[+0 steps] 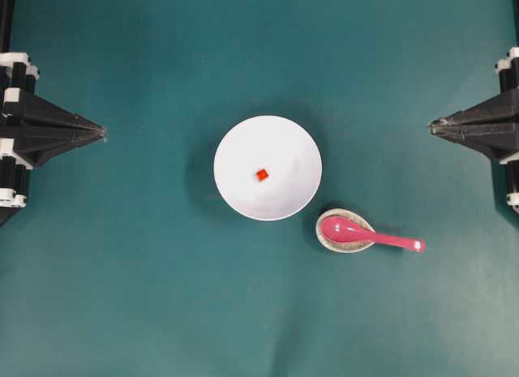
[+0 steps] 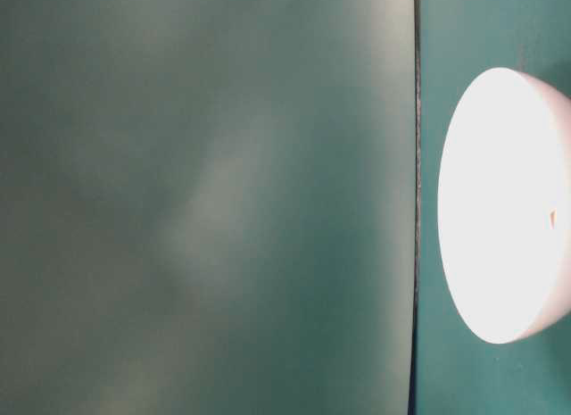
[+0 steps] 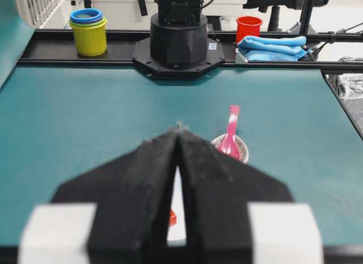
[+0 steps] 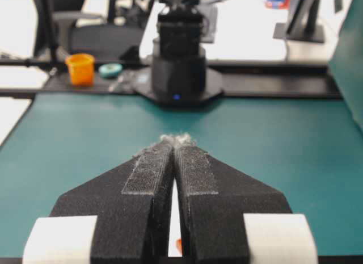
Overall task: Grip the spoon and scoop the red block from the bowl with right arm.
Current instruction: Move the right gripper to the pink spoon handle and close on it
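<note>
The white bowl (image 1: 284, 142) sits mid-table with the tiny red block (image 1: 262, 174) inside it. The pink spoon (image 1: 369, 235) lies to the bowl's lower right, its scoop in a speckled grey spoon rest (image 1: 326, 241) and its handle pointing right. My left gripper (image 1: 101, 134) is shut and empty at the far left edge. My right gripper (image 1: 432, 127) is shut and empty at the far right edge. The left wrist view shows the spoon (image 3: 231, 133) beyond the shut left gripper (image 3: 180, 128), and the block (image 3: 172, 217) through the slit. The right wrist view shows the shut right gripper (image 4: 177, 140).
The table is a teal mat. Beyond its ends stand the arm bases (image 3: 178, 40) (image 4: 178, 59), stacked cups (image 3: 89, 31), a red cup (image 3: 248, 26), a blue cloth (image 3: 272, 48) and an orange cup (image 4: 80, 68). The table-level view shows the bowl (image 2: 500, 210) close up.
</note>
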{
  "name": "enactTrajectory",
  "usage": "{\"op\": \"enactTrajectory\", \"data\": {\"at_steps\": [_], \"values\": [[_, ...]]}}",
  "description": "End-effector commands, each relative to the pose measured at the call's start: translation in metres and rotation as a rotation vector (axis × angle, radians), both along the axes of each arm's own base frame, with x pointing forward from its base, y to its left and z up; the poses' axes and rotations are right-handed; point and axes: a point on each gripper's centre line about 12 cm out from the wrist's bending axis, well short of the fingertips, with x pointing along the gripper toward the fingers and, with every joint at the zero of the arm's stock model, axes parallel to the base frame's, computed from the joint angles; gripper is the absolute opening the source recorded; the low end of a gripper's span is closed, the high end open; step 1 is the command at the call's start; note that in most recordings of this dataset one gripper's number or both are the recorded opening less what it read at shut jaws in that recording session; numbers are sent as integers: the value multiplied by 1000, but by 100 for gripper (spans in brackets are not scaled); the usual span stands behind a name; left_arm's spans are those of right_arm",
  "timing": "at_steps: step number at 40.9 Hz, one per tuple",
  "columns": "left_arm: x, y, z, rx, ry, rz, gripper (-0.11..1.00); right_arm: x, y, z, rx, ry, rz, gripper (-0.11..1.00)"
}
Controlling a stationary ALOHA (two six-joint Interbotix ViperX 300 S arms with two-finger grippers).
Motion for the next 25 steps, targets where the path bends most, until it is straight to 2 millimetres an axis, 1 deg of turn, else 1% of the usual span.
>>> {"op": "enactTrajectory", "data": {"at_steps": [1,2,7,12,25], "values": [[4,-1,5,8,31,-4,0,3,1,8,17,-17,6,0],[5,-1,5,2,54,-5,0,7,1,12,17,3,6,0],[5,-2,9,0,45,-8,0,14,1,13,21,34,6,0],[6,-2,9,-1,49,-8,0,19,1,13,52,43,7,0],[5,-1,9,0,51,-8,0,22,1,13,154,44,13,1]]}}
